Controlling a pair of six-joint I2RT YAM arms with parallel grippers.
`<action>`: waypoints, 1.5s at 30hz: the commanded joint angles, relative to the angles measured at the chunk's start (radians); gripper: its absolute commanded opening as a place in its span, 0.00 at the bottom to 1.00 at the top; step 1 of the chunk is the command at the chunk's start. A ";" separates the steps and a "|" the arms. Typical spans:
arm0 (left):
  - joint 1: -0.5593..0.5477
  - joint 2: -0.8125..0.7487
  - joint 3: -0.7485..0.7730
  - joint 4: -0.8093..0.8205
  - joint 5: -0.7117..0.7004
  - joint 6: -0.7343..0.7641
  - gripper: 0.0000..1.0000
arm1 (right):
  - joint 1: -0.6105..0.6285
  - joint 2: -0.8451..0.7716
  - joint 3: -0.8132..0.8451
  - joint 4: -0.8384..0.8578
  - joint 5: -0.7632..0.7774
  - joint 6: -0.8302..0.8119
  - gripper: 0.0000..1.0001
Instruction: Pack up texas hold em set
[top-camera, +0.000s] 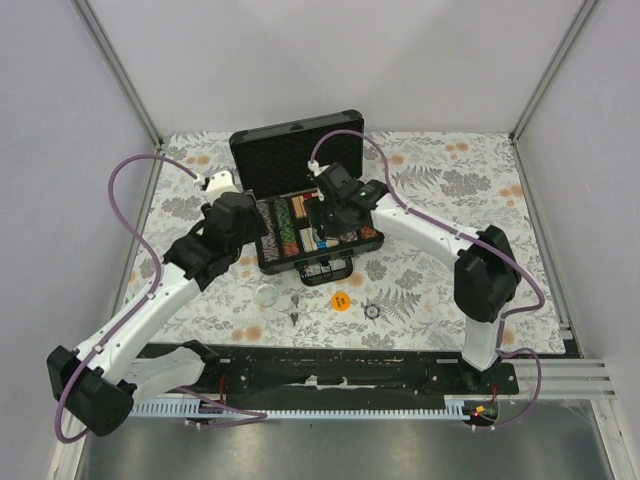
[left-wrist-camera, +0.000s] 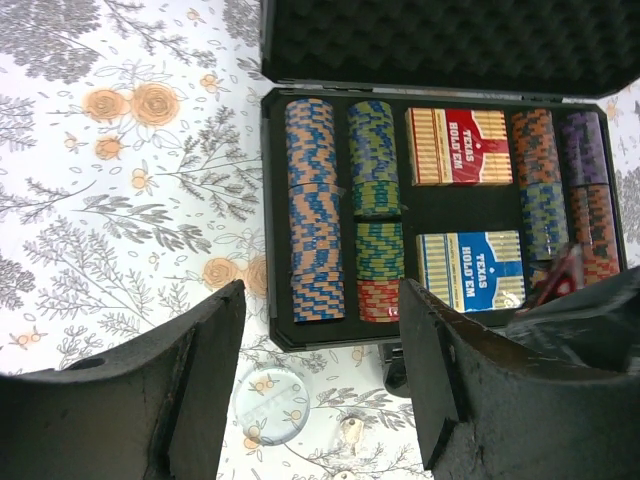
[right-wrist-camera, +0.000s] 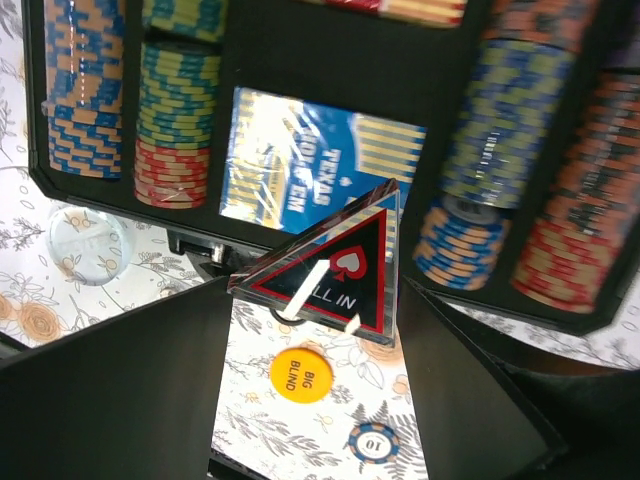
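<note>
Risks dropping the triangular marker (right-wrist-camera: 325, 270), pinched by its edges in the right fingers (right-wrist-camera: 460, 380), onto the bench (right-wrist-camera: 245, 430) short of the case (right-wrist-camera: 330, 55); left fingers (left-wrist-camera: 150, 400) wide, empty.

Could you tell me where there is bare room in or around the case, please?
Free: the strip between red deck and blue deck; tablecloth left of the case. Crowded: chip rows; buttons in front of it.

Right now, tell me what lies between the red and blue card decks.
Nothing: bare black lining separates red deck from blue deck, left wrist view.
</note>
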 joint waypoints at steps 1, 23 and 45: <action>0.003 -0.072 -0.030 -0.008 -0.102 -0.053 0.68 | 0.029 0.066 0.088 0.002 0.054 0.012 0.72; 0.003 -0.115 -0.055 -0.061 -0.099 -0.024 0.70 | 0.072 0.198 0.184 -0.056 0.126 0.014 0.85; 0.003 -0.141 -0.090 -0.065 -0.084 -0.050 0.71 | 0.092 0.287 0.229 -0.045 0.207 0.005 0.71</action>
